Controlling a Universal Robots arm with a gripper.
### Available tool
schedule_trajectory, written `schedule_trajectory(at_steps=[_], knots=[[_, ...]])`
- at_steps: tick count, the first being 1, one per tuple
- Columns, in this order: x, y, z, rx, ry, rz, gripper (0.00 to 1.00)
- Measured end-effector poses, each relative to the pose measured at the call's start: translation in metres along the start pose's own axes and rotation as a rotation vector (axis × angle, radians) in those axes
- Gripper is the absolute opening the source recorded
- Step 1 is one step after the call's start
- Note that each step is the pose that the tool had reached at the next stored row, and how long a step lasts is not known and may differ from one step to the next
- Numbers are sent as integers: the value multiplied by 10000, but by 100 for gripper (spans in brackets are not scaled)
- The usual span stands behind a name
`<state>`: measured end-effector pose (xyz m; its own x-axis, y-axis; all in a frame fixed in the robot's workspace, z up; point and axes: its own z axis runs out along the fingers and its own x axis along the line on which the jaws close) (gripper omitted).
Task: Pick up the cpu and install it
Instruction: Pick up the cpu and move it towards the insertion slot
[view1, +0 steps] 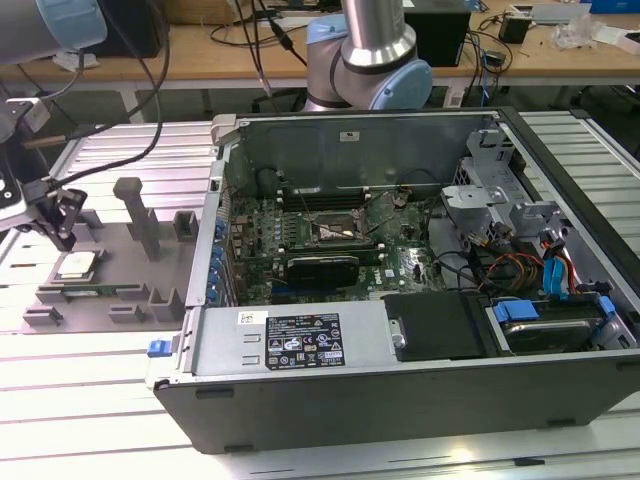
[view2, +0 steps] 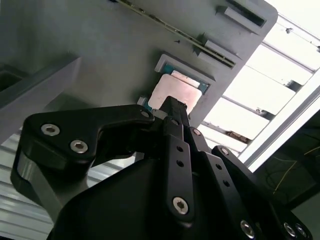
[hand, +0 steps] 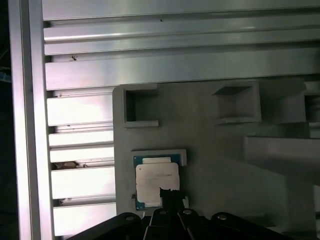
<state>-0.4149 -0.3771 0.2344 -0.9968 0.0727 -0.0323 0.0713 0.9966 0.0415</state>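
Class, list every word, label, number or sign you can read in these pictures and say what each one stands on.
Nothing here can be read.
Black sticker on the silver metal cover: white print and symbols, too small to read.
Small white label beside it: too small to read.
Flat square silver-topped cpu on the grey plastic fixture plate: faint marks, illegible.

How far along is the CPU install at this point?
Nothing looks done: the cpu lies in its grey fixture. In hand: the gripper hangs close over it, shut, not gripping it. Left: the lift and seating it in the motherboard socket.
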Motion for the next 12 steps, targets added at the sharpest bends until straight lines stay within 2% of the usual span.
schedule_trajectory(at_steps=[5, 12], knots=[[20, -7, 99, -117, 9, -369, 11], [47, -22, 242, -134, 18, -457, 11]])
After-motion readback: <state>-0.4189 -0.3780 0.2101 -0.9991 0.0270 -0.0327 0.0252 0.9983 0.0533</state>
